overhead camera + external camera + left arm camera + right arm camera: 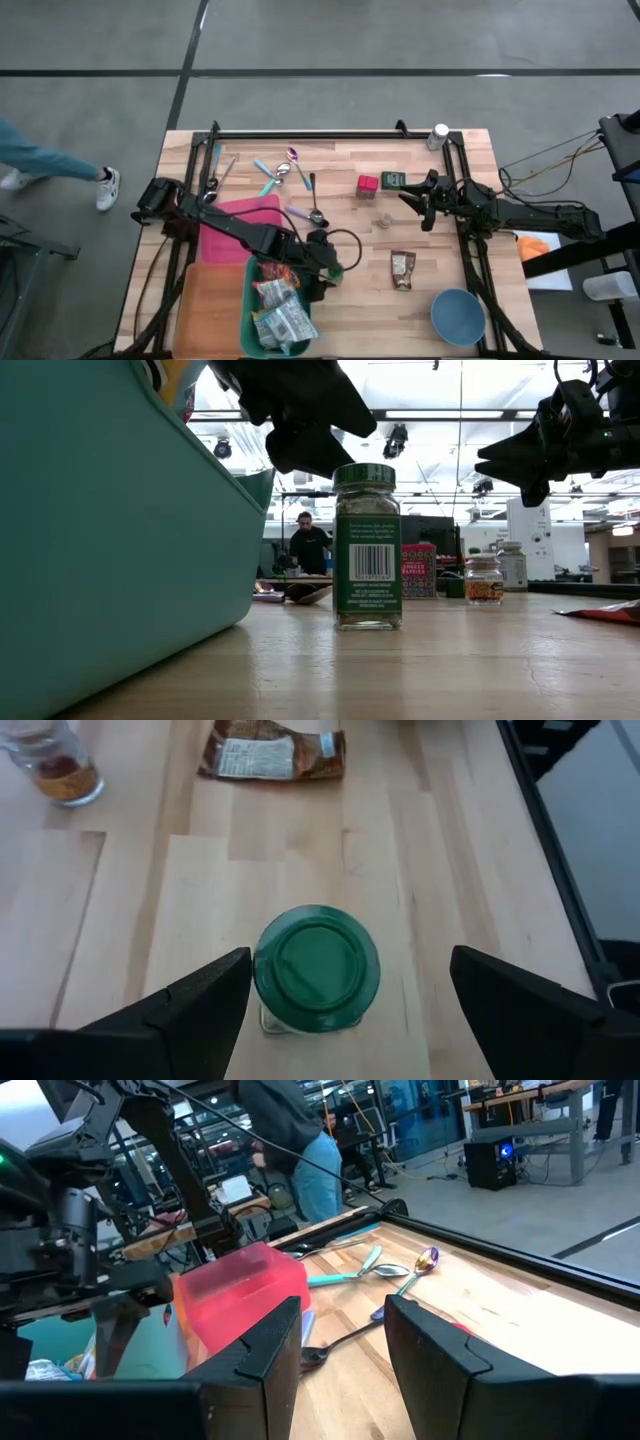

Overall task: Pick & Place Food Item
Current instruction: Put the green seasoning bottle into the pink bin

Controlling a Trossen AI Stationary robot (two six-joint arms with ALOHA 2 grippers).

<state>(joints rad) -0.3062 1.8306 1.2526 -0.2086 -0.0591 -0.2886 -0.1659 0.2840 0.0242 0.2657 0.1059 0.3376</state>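
Jar [316, 970], rigid, slick glass, is standing low-centre under the open left gripper [350, 1010]; best gripped beneath its green lid [317, 959]. Right gripper [424, 200], upper right, is waiting part-open.

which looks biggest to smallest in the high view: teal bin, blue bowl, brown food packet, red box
1. teal bin, clearly the largest.
2. blue bowl.
3. brown food packet.
4. red box, the smallest, clearly smaller than the packet.
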